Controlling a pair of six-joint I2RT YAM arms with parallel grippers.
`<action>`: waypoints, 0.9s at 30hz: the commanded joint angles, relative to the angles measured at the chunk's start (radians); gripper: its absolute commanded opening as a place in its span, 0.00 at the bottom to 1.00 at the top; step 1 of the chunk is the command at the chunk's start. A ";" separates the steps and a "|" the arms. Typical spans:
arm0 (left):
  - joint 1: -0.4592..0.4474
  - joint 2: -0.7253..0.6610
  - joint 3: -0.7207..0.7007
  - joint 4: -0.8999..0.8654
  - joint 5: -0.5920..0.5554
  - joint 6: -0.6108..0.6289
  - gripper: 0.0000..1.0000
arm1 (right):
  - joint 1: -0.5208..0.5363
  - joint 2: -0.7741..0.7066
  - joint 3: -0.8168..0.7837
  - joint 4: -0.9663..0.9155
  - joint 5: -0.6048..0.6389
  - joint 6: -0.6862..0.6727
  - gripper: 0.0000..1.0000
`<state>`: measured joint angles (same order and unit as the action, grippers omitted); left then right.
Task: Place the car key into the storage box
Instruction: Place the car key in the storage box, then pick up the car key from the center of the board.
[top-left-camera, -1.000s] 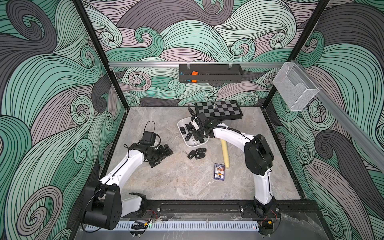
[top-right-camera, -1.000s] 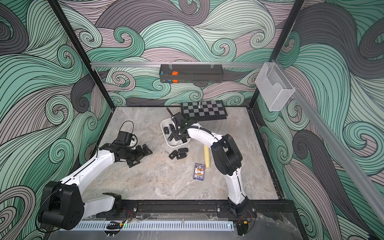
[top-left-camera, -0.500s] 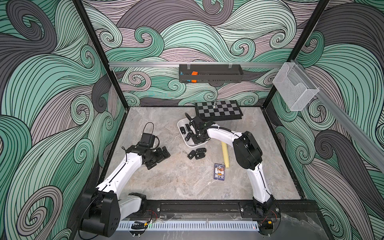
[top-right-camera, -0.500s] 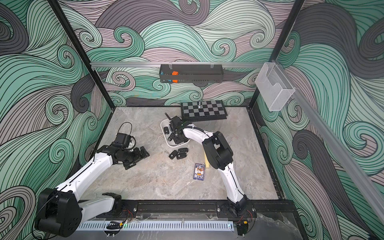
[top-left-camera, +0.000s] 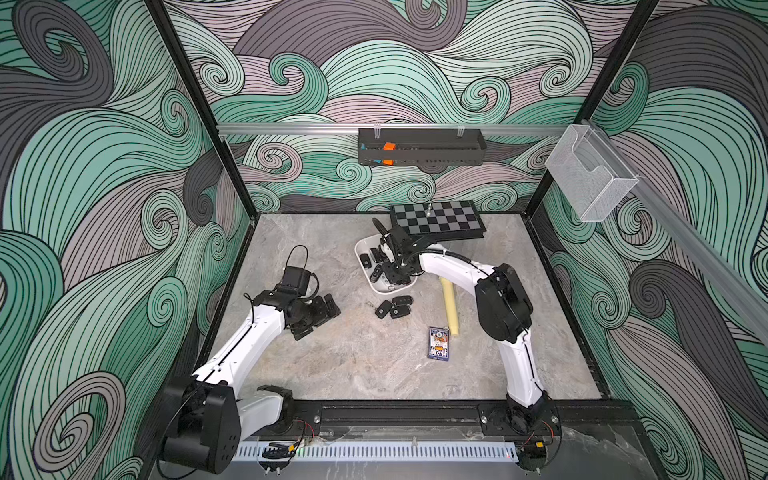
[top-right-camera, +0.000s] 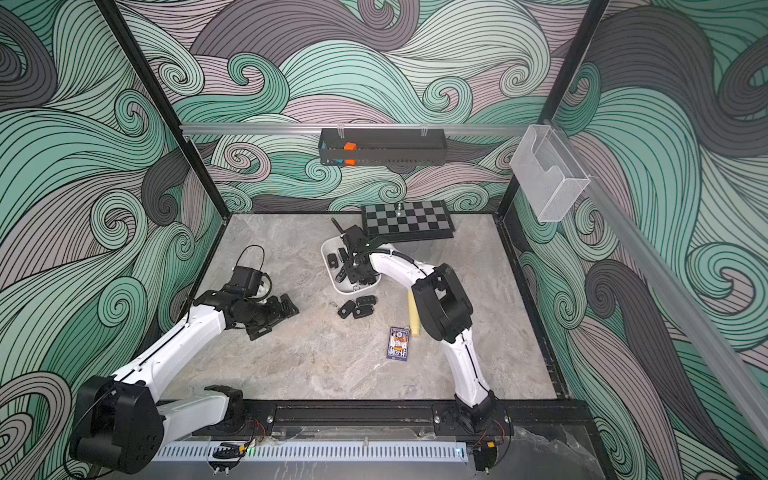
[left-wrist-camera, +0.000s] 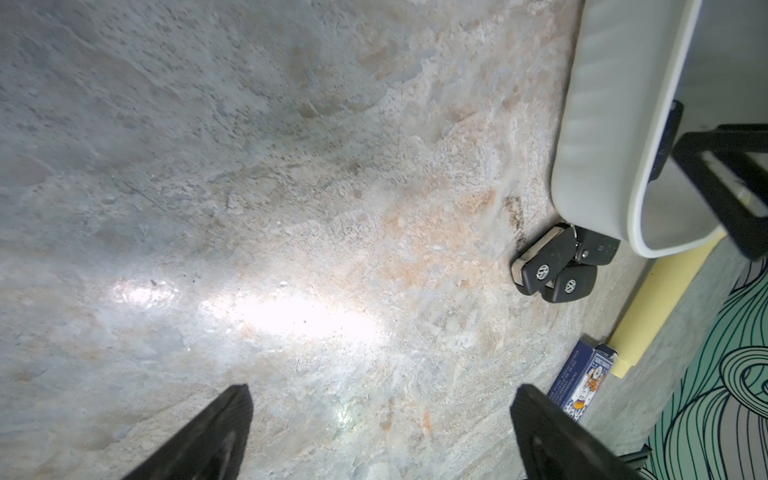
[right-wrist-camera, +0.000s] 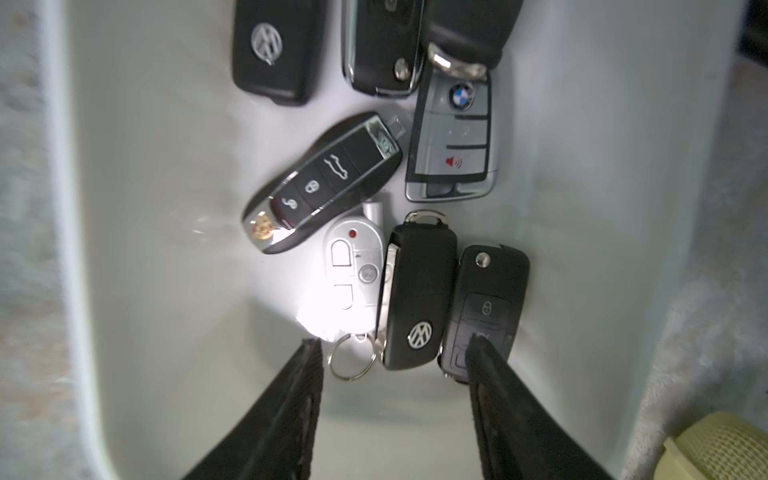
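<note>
The storage box (top-left-camera: 358, 249) (top-right-camera: 326, 249) is a shallow white tub at the table's back middle, with several car keys on its floor (right-wrist-camera: 166, 208). My right gripper (top-left-camera: 390, 276) (top-right-camera: 357, 274) (right-wrist-camera: 392, 338) reaches down into it, open. A black car key (right-wrist-camera: 417, 299) with a VW badge lies loose on the floor just past its fingertips, between a silver fob and another black key. My left gripper (top-left-camera: 322, 320) (top-right-camera: 278, 320) (left-wrist-camera: 382, 388) hangs open over bare table left of the box (left-wrist-camera: 602, 124), with nothing between its fingers.
Three black keys (top-left-camera: 392, 307) (left-wrist-camera: 552, 270) lie on the table by the box's near end. Beside them are a yellow roll (top-left-camera: 451, 307) and a card deck (top-left-camera: 438, 343). A chessboard (top-left-camera: 436, 220) lies behind the box. A black tray (top-left-camera: 419, 151) and a wire-mesh basket (top-left-camera: 590, 178) hang on the walls.
The right gripper's jaws have come apart over the box, and that arm's elbow has swung a little. The left arm has hardly moved.
</note>
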<state>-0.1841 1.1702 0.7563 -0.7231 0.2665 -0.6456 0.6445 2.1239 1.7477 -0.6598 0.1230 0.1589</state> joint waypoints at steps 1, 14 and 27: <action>-0.016 0.004 0.039 -0.048 0.012 0.018 0.98 | -0.003 -0.132 -0.034 0.015 -0.048 0.025 0.64; -0.165 -0.007 0.017 -0.011 -0.059 -0.065 0.97 | -0.001 -0.540 -0.407 0.048 -0.110 0.043 0.99; -0.332 0.194 0.109 0.045 -0.117 -0.035 0.94 | -0.002 -0.850 -0.799 0.084 -0.250 0.223 0.99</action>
<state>-0.4950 1.3346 0.8085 -0.6994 0.1814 -0.7094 0.6449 1.3151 0.9993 -0.5999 -0.0669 0.3038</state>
